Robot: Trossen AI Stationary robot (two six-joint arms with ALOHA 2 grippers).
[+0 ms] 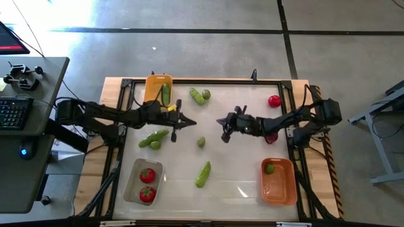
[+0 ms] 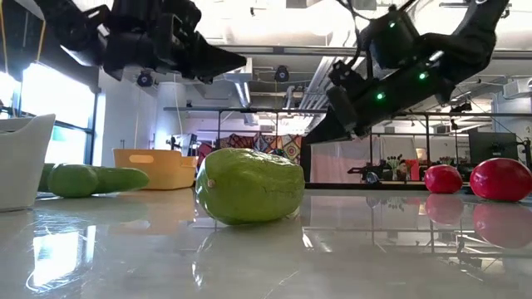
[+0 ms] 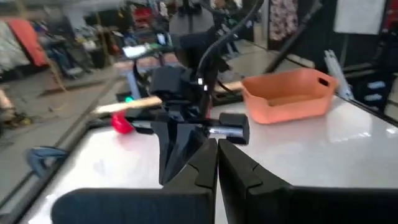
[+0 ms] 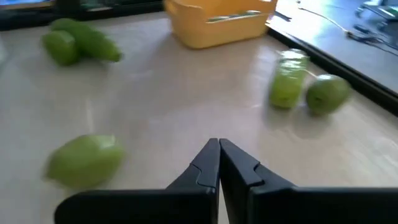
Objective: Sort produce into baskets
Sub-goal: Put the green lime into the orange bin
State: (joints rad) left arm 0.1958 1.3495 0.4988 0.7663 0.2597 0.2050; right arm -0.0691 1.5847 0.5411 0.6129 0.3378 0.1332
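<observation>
Right now I have both grippers, left (image 1: 189, 123) and right (image 1: 221, 122), pinched closed and empty, tips facing over mid-table; a lime (image 1: 201, 142) lies loose just below them, unsorted.

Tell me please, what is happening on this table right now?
Two robot arms are sorting toy produce into baskets. Both hover mid-table, the left gripper and right gripper shut and empty. The clear basket holds two tomatoes, the yellow basket one cucumber, the orange basket one lime. Loose cucumbers, limes and two tomatoes lie on the table.
</observation>
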